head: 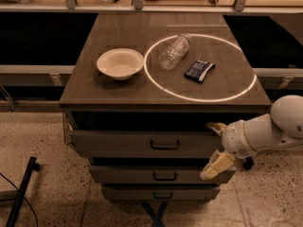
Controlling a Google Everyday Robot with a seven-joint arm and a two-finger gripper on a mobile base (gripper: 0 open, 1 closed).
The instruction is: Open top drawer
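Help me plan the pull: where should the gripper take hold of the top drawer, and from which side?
Take the bail handle at the centre front of the top drawer, coming straight from the front: its horizontal bar stands off the face, leaving room for a finger behind it. The gripper, open, sits at that front's right end.

Matt wood-look top drawer (118,144), seemingly plastic end effector (213,149) beside

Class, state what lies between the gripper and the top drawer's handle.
Only bare drawer front, in the camera view: gripper at the right end of the top drawer, handle central.
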